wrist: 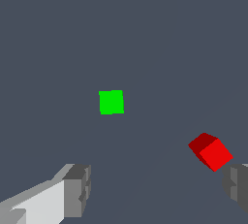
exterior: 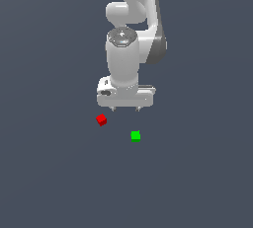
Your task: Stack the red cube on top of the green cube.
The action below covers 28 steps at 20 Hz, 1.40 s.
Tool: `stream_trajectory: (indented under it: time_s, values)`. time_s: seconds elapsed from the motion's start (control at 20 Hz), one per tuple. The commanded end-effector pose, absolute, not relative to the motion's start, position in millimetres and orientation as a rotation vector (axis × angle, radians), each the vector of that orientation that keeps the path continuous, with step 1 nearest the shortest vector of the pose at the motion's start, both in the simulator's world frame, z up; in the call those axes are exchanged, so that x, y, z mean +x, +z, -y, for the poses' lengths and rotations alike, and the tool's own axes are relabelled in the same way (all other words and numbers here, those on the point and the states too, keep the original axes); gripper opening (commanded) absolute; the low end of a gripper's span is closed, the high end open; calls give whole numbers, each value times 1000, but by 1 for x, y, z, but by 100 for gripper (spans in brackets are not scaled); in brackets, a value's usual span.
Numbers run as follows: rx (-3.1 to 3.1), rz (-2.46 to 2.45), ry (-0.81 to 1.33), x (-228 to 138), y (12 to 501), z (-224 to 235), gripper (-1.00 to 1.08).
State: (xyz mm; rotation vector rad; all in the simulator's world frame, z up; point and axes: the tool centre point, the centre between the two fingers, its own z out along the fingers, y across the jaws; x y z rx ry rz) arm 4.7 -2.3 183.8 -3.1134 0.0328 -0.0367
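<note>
Here: plain dark grey floor | red cube, green cube apart | fingers spread wide, empty

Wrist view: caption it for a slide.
Open tool above the floor, red cube close beside one finger, green cube lying apart, nothing grasped.

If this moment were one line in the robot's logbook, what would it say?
gripper: open, empty, above the surface | red cube: on surface, not grasped | green cube: on surface, apart from red | stack: not yet begun
</note>
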Motion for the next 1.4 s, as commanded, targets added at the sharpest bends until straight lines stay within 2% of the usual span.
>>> stream_trajectory:
  time_s: [0.0,0.65,1.35]
  values:
    - [-3113,-33,-37,5,184,2,100]
    - [-3115,106,-32,-7,168,17,100]
    - [-3084,515,-17,-32,123,65,100]
